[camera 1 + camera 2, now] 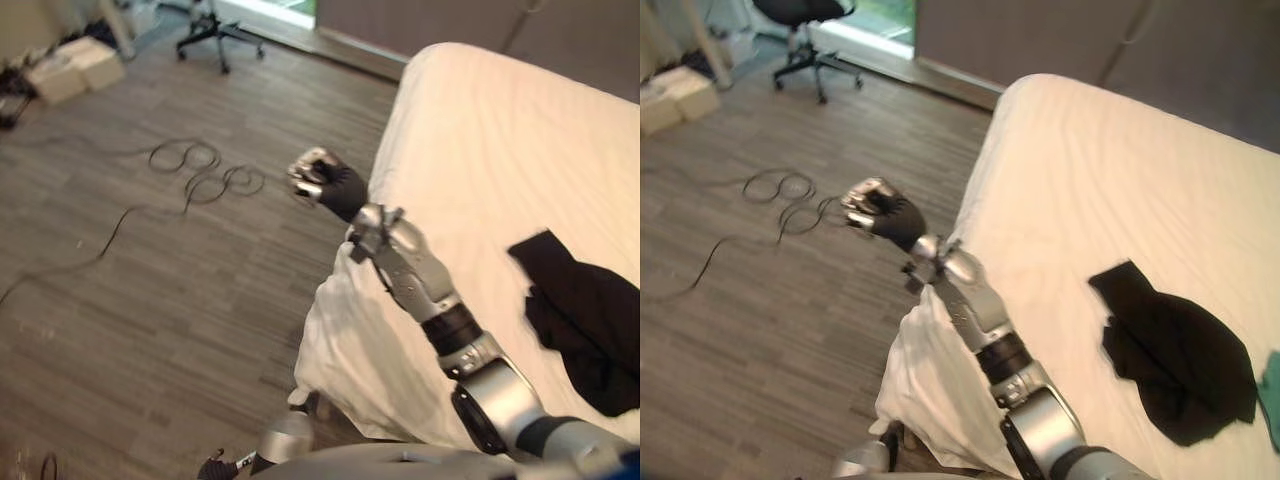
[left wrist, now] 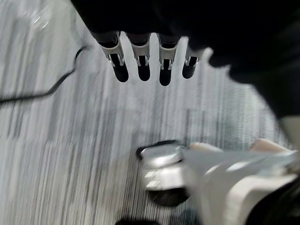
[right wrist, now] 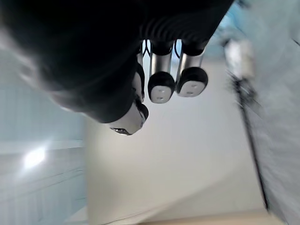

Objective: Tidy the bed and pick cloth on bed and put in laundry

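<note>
Black cloth (image 1: 1175, 370) lies crumpled on the bed (image 1: 1090, 180), toward its right side and well in from the left edge. It is a soft, matte heap with 1 pointed flap sticking out toward the middle of the mattress. Just beside it, at the far right of the right eye view, the rim of a teal fabric piece (image 1: 1271, 398) shows.

The bed is covered by a smooth, pale cream sheet (image 1: 500, 130) with rounded corners. At the near left corner the sheet bunches into a loose, wrinkled bulge (image 1: 340, 340) that hangs over the side toward the floor.

To the left of the bed is a broad stretch of grey wood-plank floor (image 1: 120, 330). A black office chair (image 1: 210, 30) on a star base and 2 pale boxes (image 1: 70, 65) stand at its far end, well apart from the bed.

The right hand (image 1: 320, 182) is raised over the floor just off the bed's left edge, its fingers curled into a fist around nothing. The left hand (image 2: 143, 65) hangs low over the planks, fingers straight and spread in a row, touching nothing.
</note>
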Controlling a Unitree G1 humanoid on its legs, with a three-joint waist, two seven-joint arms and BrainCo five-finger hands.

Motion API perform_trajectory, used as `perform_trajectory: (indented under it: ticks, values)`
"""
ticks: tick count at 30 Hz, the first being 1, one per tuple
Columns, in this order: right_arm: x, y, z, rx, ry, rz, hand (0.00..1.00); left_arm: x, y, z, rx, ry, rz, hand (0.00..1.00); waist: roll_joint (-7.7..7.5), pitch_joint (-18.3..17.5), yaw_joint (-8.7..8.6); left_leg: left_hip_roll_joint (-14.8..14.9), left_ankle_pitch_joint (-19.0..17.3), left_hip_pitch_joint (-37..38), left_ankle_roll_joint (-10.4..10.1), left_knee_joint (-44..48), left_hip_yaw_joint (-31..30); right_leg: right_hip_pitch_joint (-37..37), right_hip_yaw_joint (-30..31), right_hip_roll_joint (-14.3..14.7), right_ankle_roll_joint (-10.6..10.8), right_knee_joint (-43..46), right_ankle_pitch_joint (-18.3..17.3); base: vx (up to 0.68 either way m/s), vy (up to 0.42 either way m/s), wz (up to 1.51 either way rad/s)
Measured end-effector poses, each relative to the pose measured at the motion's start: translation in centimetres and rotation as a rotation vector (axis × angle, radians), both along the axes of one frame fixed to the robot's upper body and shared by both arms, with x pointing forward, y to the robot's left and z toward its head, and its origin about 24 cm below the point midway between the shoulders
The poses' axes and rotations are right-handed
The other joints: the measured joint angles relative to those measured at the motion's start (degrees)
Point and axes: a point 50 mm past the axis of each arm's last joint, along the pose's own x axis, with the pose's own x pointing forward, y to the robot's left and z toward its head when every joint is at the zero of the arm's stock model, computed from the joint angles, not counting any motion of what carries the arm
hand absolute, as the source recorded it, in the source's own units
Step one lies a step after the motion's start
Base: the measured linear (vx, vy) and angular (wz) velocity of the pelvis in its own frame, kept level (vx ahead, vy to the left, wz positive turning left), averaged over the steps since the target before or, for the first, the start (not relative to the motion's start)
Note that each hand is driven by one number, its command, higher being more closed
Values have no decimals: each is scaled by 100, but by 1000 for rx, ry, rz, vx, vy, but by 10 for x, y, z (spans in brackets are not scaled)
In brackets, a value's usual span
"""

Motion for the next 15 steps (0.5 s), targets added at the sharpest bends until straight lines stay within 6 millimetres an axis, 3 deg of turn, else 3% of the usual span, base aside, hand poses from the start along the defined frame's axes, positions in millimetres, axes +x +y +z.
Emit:
perform_trajectory:
  ticks: [3,7,11,15]
  values:
    - [8,7,0,-46,20,-31,100,22,-1,5,8,-84,-8,0,-35,401,297,5,0,-607,-2,361,-177,-265,-188,-2,-5,-11,4,-141,2,38]
    - [17,8,7,-51,17,-97,100,57,-3,7,29,-144,22,0,-110,880,355,-2,144,-1318,17,563,-251,-739,-335,56,-17,-127,-6,-190,-10,10]
    - [30,1,3,-50,61,-198,100,87,-13,13,9,-216,-8,0,106,1058,341,-68,336,-1767,37,526,-261,-1109,-335,29,-72,-262,-42,-146,5,3]
    - [53,-27,11,58,110,-367,100,119,-30,21,-46,-293,-18,0,397,1233,300,-114,615,-2228,23,418,-222,-1578,-324,-4,-278,-325,-194,-156,-27,0]
